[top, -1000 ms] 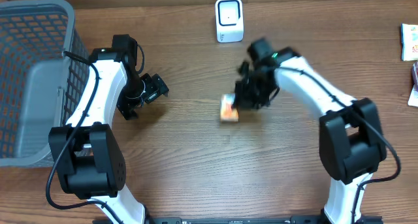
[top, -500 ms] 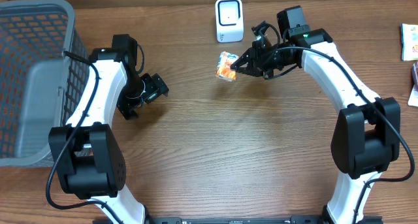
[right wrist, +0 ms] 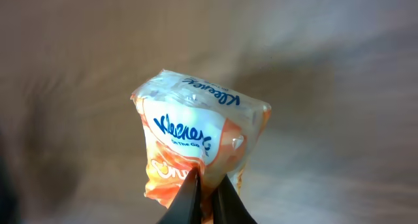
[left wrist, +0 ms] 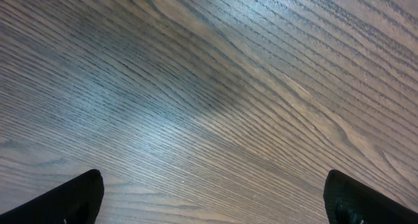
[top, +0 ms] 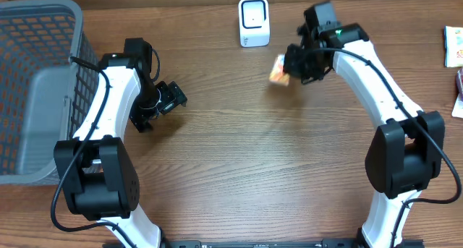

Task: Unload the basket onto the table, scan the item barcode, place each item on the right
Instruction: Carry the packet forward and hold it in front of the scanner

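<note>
One thin edge only: pinching the tissue pack (right wrist: pixel 199 142) there with the right pincer (right wrist: pixel 204 198), fingers pressed together on the lower orange seam of the wrapper. Holding the pack up off the table (top: pixel 231 176), near the white scanner (top: pixel 254 22), a little to the right of it and in front of it. Judging the pack as very light and soft, with a thin glossy film, probably slipping easily and crumpling under pressure, but not fragile. Taking hold at the crimped seam looks sensible, because squeezing the soft middle would be wrinkling the film and maybe bending the barcode, which is not showing in these views. Reaching far forward with the right arm, wrist angled inward toward the scanner. Hovering with the left pincer (top: pixel 172 97), spread wide and empty, low over bare wood, between the grey basket (top: pixel 43 6) and the middle of the table, well apart from the pack.
</note>
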Available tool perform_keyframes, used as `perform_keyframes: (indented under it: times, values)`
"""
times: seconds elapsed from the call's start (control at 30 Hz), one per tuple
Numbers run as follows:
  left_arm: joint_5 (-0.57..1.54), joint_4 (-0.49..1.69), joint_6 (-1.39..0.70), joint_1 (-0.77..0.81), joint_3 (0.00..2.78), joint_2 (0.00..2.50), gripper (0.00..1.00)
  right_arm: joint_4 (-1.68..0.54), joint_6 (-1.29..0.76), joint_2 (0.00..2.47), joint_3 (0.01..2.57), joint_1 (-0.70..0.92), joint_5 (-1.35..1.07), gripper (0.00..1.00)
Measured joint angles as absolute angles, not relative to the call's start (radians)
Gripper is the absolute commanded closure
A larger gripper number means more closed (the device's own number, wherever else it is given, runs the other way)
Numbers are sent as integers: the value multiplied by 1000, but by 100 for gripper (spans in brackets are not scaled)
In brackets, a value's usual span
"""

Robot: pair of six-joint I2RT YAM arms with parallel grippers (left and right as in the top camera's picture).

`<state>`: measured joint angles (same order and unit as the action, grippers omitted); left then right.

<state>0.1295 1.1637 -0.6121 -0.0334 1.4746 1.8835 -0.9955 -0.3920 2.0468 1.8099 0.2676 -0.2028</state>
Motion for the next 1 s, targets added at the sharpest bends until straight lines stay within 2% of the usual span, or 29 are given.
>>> perform_keyframes:
  times: [0.17, 0.3, 0.4, 0.57, 0.8, 1.0]
  values:
    - [130, 1164, -612, -33, 1475, 1884, 0, -883, -329, 2046, 1876, 311, 93, 96]
    - [130, 1164, -612, -33, 1475, 1884, 1, -725, -171, 2046, 1878, 393, 340, 96]
    - [130, 1164, -612, -33, 1475, 1884, 0, -559, 30, 2047, 1879, 451, 469, 96]
    - [130, 1164, -612, -33, 1475, 1884, 1, -366, 402, 2049, 1879, 478, 537, 96]
    - [130, 1163, -612, -33, 1475, 1884, 0, -216, 852, 2136, 1881, 477, 560, 96]
    - [130, 1163, -612, -33, 1475, 1884, 0, -105, 1053, 2234, 1881, 472, 551, 96]
